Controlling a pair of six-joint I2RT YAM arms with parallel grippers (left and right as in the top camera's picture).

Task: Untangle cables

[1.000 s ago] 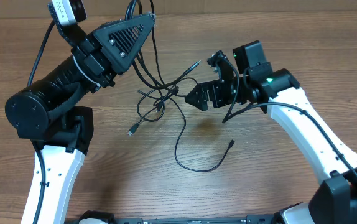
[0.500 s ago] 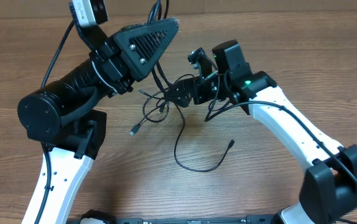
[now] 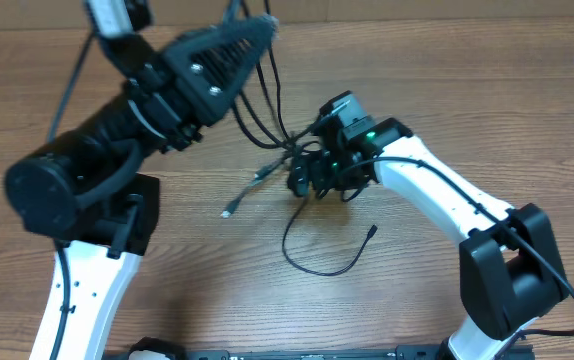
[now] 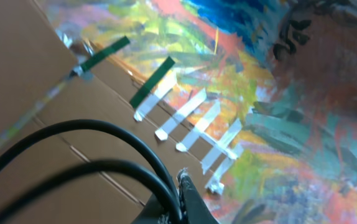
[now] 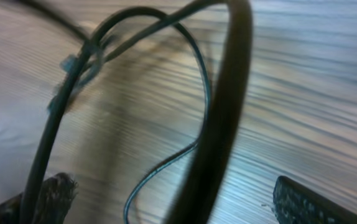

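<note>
Several thin black cables (image 3: pixel 285 245) make a knot mid-table. Strands rise from the knot to my left gripper (image 3: pixel 267 22), which is high at the back and shut on the cables (image 4: pixel 135 134); in the left wrist view they run in between its closed fingertips (image 4: pixel 188 190). My right gripper (image 3: pixel 302 172) stands open at the knot, and a blurred cable (image 5: pixel 225 118) passes between its fingers (image 5: pixel 303 202). One loop lies on the table and ends in a plug (image 3: pixel 372 232). Two silvery-tipped plug ends (image 3: pixel 229 211) hang or lie left of the knot.
The wooden table (image 3: pixel 527 100) runs all around the cables. The raised left arm (image 3: pixel 117 130) covers the table's back left. Cardboard (image 4: pixel 29 93) and a colourful painted surface (image 4: pixel 278 93) fill the left wrist view.
My left gripper has moved right and up with the cables, drawing the knot to the right. My right gripper has moved down, onto the knot, still open.
</note>
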